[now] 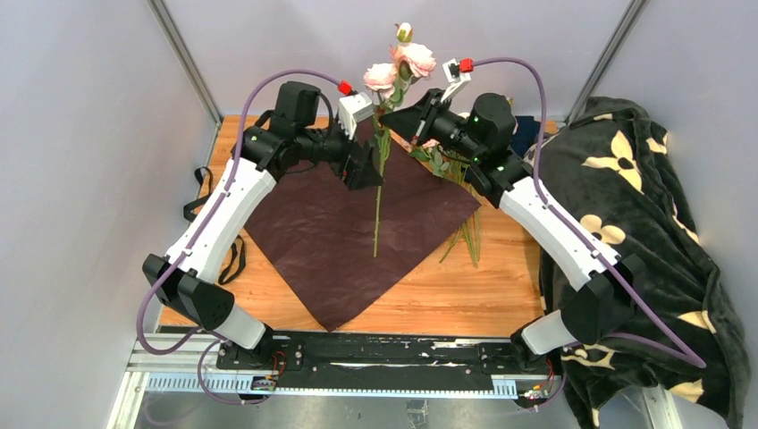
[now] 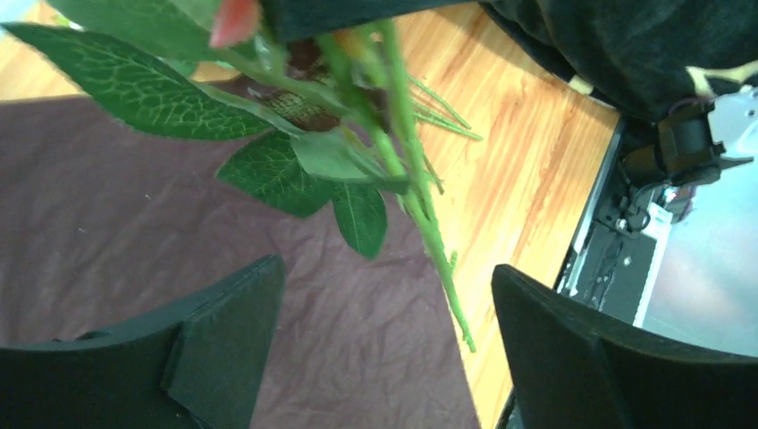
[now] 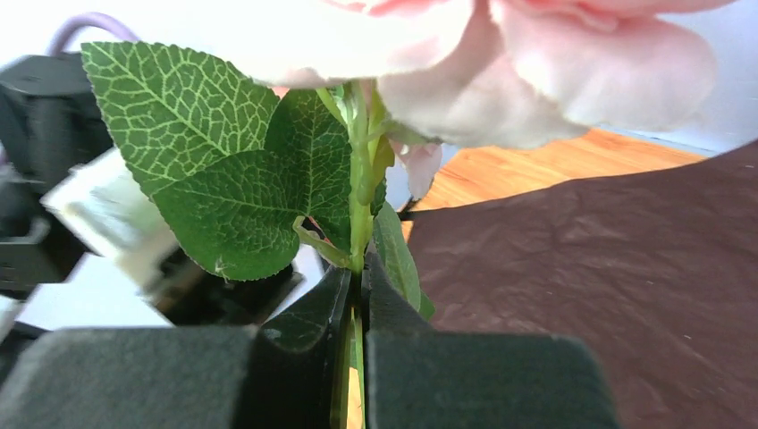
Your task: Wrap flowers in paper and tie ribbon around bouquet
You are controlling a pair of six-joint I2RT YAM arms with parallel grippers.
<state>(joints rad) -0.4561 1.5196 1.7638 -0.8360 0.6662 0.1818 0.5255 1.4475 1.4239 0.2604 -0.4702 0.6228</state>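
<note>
The right gripper (image 3: 357, 299) is clenched on the green stem of the flowers (image 1: 400, 64). It holds them upright, so the pink blooms stand above the far corner of the paper (image 1: 331, 241), which lies flat as a diamond on the wooden table (image 1: 487, 299). The left gripper (image 2: 386, 281) is released, its jaws spread wide close beside the hanging stem and grasping nothing. More loose stems (image 1: 467, 237) lie by the paper's right edge, and the thin black loops (image 1: 198, 192) at the table's left edge are probably the ribbon, though they show too small to be sure.
</note>
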